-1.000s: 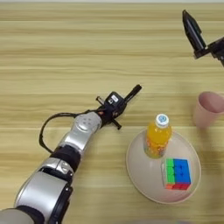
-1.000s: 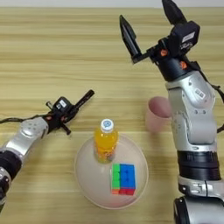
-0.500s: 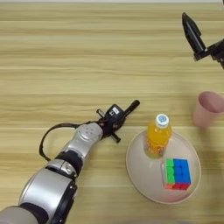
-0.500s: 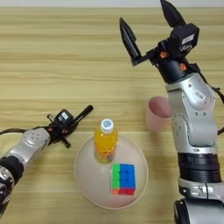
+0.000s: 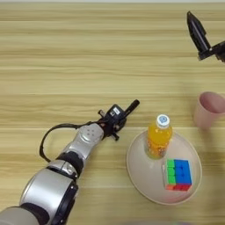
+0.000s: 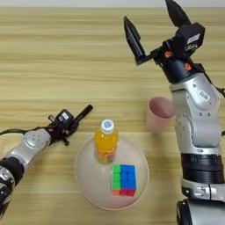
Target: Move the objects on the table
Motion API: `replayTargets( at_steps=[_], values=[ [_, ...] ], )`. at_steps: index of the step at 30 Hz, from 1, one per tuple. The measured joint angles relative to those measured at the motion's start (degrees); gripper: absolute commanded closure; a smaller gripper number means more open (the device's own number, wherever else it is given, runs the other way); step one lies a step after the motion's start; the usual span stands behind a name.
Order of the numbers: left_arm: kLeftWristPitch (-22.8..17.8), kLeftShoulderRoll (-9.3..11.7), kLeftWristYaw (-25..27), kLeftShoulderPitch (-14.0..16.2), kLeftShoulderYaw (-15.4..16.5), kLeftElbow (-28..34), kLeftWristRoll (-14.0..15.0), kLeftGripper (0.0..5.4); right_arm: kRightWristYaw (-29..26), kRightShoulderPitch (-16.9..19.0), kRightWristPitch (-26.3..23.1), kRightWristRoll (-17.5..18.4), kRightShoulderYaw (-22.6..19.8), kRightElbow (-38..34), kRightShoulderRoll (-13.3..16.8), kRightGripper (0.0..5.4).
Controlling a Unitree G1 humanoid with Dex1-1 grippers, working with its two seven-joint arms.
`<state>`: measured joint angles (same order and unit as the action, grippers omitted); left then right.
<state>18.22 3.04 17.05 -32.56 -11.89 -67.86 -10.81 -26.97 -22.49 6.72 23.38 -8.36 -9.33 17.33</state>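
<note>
A small orange-drink bottle [image 5: 158,137] with a white cap stands upright on the left part of a round beige plate [image 5: 139,175]. A pale pink cup [image 6: 159,114] stands upright on the wooden table [image 5: 66,52], to the right of the plate. My left gripper [image 5: 131,107] lies low over the table just left of the plate; its fingers are pressed together like one slim black rod pointing past the far side of the bottle. My right gripper [image 6: 151,22] hangs raised beyond the cup, its two black fingers spread wide with nothing between them.
A multicoloured puzzle cube [image 6: 123,179] lies on the plate to the right of the bottle and nearer to me. My right forearm [image 6: 197,114] runs down the right side of the right eye view, next to the cup. A black cable [image 5: 48,136] loops beside my left wrist.
My left gripper has drawn back toward me, ending close to the plate's left rim. The right gripper has shifted slightly to the right; the bottle, cube and cup have stayed put.
</note>
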Motion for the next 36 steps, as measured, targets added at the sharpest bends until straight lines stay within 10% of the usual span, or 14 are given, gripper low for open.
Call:
replayTargets(
  at_steps=[21, 36],
  values=[
    [6.3, 1.0, 5.6, 2.9, 3.6, 10.4, 3.9, 1.15, -0.8, -0.2, 0.0, 0.2, -0.1, 2.3, 0.1, 0.00],
    [0.6, 2.9, 15.6, 13.1, 3.9, 38.3, 12.2, 0.04, -0.9, -0.5, 0.0, 0.1, 0.0, 2.5, 0.0, 0.00]
  ],
)
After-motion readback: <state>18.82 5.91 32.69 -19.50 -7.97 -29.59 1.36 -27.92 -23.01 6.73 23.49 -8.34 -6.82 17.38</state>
